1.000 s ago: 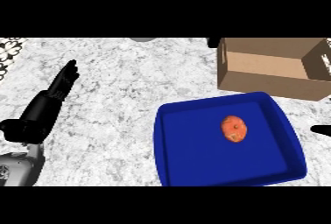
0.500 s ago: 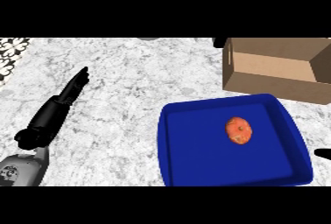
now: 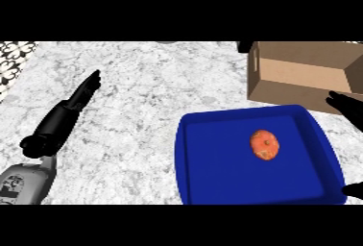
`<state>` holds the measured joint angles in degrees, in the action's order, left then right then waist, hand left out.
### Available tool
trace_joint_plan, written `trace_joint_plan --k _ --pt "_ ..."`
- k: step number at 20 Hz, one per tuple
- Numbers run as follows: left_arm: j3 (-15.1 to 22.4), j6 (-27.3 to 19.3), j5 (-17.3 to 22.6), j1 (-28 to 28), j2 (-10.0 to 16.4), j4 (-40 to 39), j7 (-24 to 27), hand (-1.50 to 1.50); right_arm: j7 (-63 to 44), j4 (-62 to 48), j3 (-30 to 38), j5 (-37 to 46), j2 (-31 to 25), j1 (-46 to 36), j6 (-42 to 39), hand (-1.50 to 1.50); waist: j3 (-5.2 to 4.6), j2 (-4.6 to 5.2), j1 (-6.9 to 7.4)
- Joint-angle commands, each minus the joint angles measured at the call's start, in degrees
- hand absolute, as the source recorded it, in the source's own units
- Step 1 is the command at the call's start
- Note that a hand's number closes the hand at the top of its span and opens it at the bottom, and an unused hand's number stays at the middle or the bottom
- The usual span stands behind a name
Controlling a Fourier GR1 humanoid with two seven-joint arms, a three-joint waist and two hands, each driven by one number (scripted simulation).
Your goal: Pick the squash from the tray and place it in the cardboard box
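squash (image 3: 265, 144): lying in blue tray (image 3: 212, 185), lower right | cardboard box (image 3: 297, 79): upper right, behind tray | left robot hand (image 3: 67, 113): left, fingers straight, empty | right robot hand (image 3: 349, 108): right edge, grip state cannot be told

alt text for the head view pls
An orange squash lies in a blue tray on a marbled counter, with an open cardboard box just behind the tray. The left hand is open at the left; the right hand shows partly at the right edge.
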<state>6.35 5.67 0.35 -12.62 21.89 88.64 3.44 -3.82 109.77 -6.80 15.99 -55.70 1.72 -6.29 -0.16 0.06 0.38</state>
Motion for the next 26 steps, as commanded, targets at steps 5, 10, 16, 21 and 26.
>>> trace_joint_plan --k 5,10,16,21,26 --pt "0.0 0.5 -1.3 0.4 -1.4 -1.8 2.4 0.0 -23.8 8.2 -12.6 7.7 1.9 -9.9 -12.8 -1.5 0.03 0.05 0.51" --pt "-1.0 1.7 -1.7 1.4 -1.2 -2.3 3.6 0.0 -38.9 11.4 -18.8 8.2 9.7 -15.1 -20.2 -1.5 0.07 -0.03 0.25" --pt "-1.6 2.2 -3.1 2.1 -2.7 0.9 1.0 0.0 -42.2 6.0 -20.6 11.9 20.0 -17.2 -24.5 -1.5 0.14 -0.08 -0.13" --pt "-2.2 2.3 -3.7 5.8 -3.8 2.5 2.8 0.0 -41.3 0.4 -24.7 21.5 24.8 -15.9 -21.5 -1.5 0.16 -0.09 0.03" --pt "-3.7 4.8 -3.7 3.5 -3.9 4.0 -1.0 0.0 -38.3 -3.1 -22.5 26.9 28.2 -16.2 -21.2 -1.5 0.17 -0.08 -0.14"
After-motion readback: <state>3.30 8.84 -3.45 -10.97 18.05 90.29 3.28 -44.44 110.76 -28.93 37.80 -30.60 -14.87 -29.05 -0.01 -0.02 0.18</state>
